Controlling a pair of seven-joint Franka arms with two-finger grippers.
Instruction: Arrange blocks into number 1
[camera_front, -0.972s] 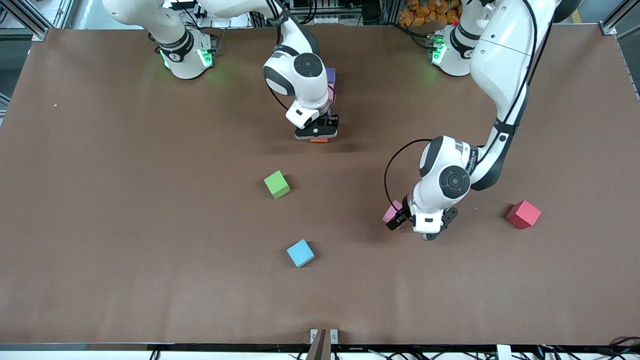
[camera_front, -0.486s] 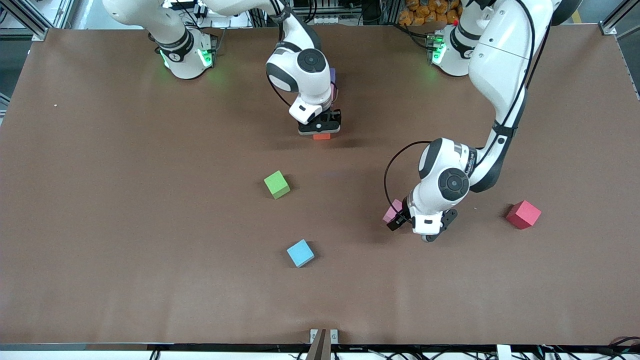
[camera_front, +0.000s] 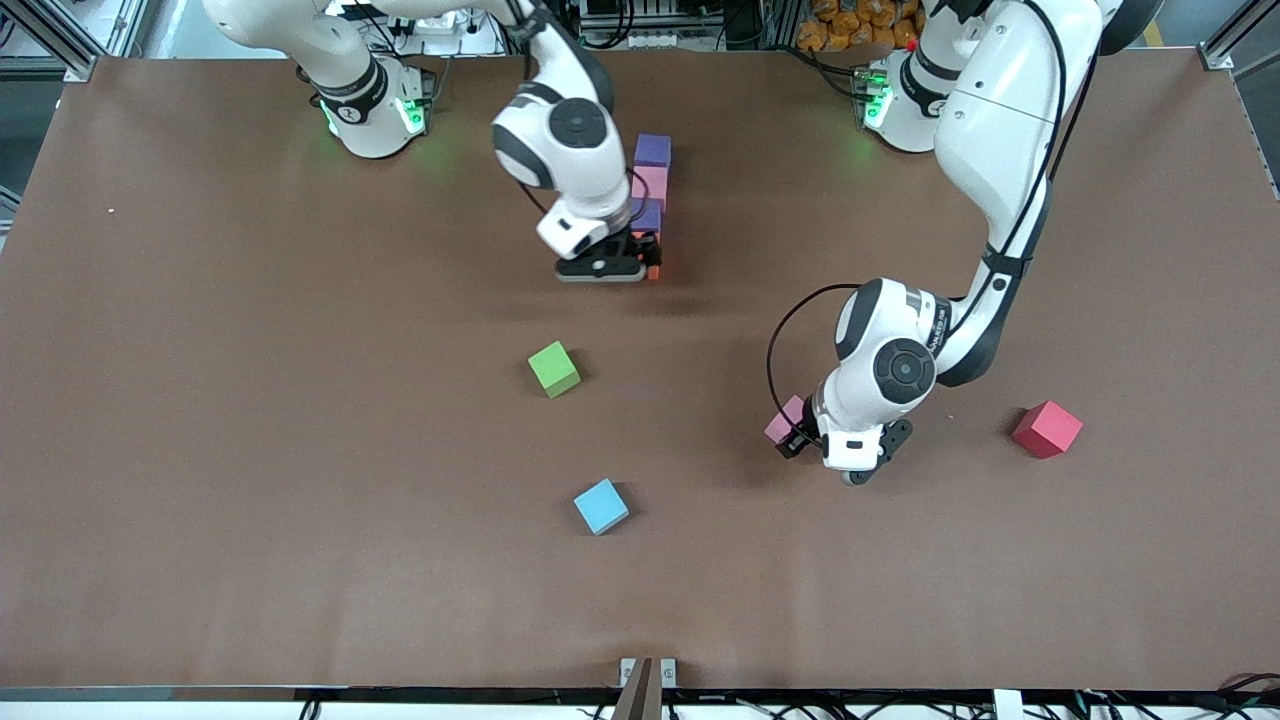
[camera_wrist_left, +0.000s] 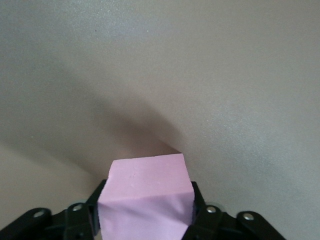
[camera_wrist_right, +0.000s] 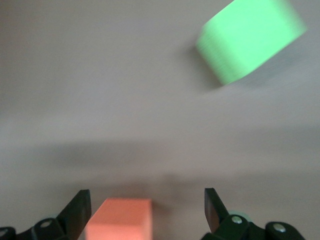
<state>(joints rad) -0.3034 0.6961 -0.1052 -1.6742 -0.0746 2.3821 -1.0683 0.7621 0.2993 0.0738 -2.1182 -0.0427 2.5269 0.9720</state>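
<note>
Brown table (camera_front: 250, 400) lies mostly bare; we note left gripper (camera_wrist_left: 146, 220) closing on pink block (camera_wrist_left: 147, 192), right gripper (camera_wrist_right: 147, 210) released above orange block (camera_wrist_right: 120, 217).

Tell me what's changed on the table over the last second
The right gripper opened, let go of the orange block at the near end of the column, and shifted toward the right arm's end. The left gripper began closing on the pink block. Green, blue and red cubes stayed put.
</note>
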